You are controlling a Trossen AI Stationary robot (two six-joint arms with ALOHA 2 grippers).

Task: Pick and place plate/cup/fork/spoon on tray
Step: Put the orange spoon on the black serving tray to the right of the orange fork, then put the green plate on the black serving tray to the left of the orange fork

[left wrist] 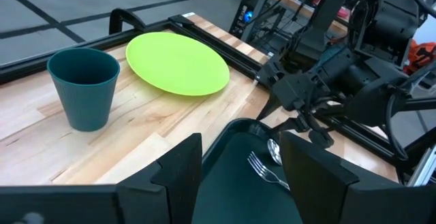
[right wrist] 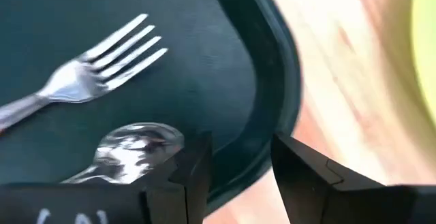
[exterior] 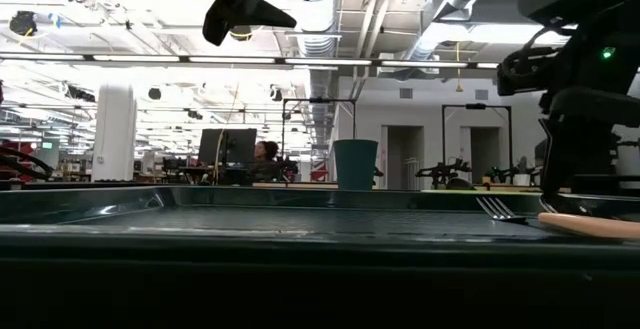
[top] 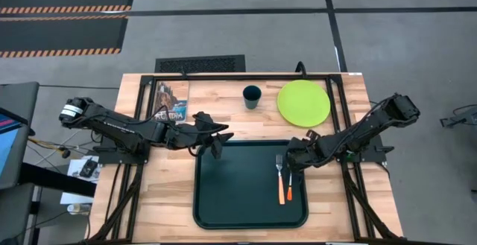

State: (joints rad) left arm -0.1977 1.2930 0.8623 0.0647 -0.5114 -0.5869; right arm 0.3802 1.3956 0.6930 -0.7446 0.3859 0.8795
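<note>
High view: flat round plate [top: 303,101], glossy rimmed tray [top: 223,193], metal-tined fork [top: 280,178].

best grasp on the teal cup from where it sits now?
Probably pinch the rim wall of the cup from straight above, one finger inside, one outside. It stands upright, mouth open, on bare wood beside the plate, clear of the tray. The left gripper, open over the tray's far edge, looks closest.

- We see the fork [top: 279,172] and spoon [top: 289,176] lying side by side in the dark green tray [top: 223,200], near its right rim.
- We find the teal cup [top: 252,96] upright beside the flat lime-green plate [top: 303,101], near the desk's far edge.
</note>
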